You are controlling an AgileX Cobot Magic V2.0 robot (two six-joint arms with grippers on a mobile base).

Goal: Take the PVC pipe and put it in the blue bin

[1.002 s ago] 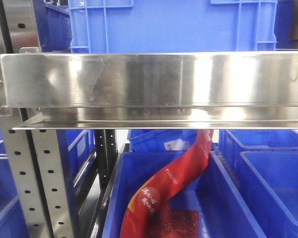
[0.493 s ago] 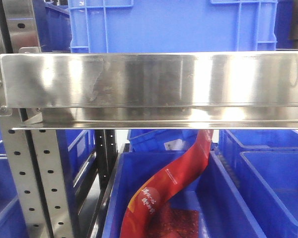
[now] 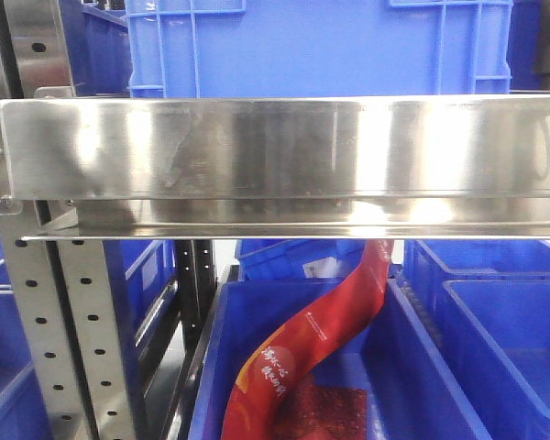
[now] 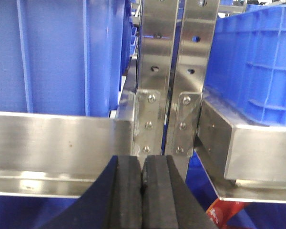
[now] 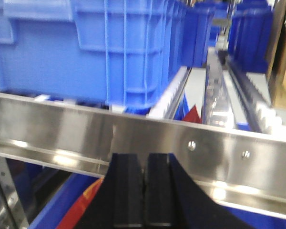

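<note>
A polished steel shelf rail (image 3: 284, 147) spans the rack, a blue plastic crate (image 3: 316, 46) on top. Below, a red foil packet (image 3: 307, 344) lies in an open blue bin (image 3: 422, 367). Left gripper (image 4: 142, 191) and right gripper (image 5: 144, 191) are both pressed closed, empty. The PVC pipe is out of sight.

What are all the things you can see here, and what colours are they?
Blue bins: many, blue, on the shelf above and the level below, some only partly in view.
Steel shelf rail: one, shiny silver, across the front view.
Perforated uprights: two side by side, silver, in the left wrist view.
Red package: one, red with white lettering, curving up out of the lower middle bin.
PVC pipe: none visible.
Left gripper: black fingers pressed together, empty.
Right gripper: black fingers pressed together, empty.
</note>
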